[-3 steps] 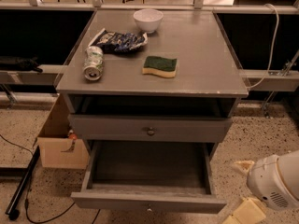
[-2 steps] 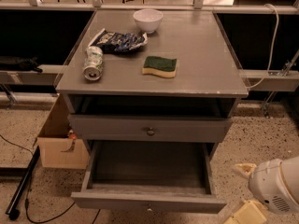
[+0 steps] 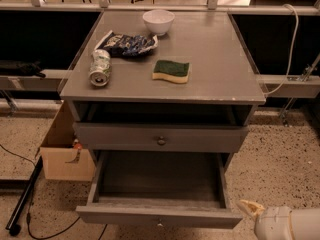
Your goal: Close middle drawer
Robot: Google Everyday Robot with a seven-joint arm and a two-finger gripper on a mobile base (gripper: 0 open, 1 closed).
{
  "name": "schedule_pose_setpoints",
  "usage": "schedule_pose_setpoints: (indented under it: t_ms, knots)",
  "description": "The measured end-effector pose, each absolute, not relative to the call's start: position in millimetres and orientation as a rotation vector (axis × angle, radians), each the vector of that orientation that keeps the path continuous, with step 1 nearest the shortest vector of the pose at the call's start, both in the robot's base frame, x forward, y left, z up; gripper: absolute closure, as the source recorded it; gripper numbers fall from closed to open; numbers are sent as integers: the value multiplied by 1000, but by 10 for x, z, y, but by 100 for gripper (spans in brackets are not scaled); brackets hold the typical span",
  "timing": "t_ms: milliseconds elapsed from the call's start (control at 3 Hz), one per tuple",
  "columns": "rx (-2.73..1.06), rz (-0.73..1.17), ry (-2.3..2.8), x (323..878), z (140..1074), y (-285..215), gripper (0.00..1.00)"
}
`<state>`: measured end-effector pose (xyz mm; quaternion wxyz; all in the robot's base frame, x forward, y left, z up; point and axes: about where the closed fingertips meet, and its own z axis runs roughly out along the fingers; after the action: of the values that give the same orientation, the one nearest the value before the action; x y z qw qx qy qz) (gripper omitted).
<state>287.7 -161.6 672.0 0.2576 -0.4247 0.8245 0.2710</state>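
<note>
Camera view: middle drawer (image 3: pixel 159 217) pulled far out, only its grey floor showing inside. White bowl (image 3: pixel 158 20) on cabinet top (image 3: pixel 215 59), contents unclear. Gripper (image 3: pixel 251 208) low right, just beside drawer's right front corner; spread wide open.

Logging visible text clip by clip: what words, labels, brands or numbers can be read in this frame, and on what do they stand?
Nothing can be read.
Can: label print, too blurred.
Crumpled bag: print, too blurred.
Cardboard box: dark mark, illegible.
Sponge, bowl, open middle drawer and the gripper at the bottom right corner: no text.
</note>
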Motion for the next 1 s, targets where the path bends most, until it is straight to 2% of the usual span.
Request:
schedule_pose_setpoints:
  t_ms: [667, 1000]
  knots:
    - [-1194, 705, 2154, 2986, 6439, -1480, 0]
    - [-1194, 705, 2154, 2986, 6439, -1480, 19]
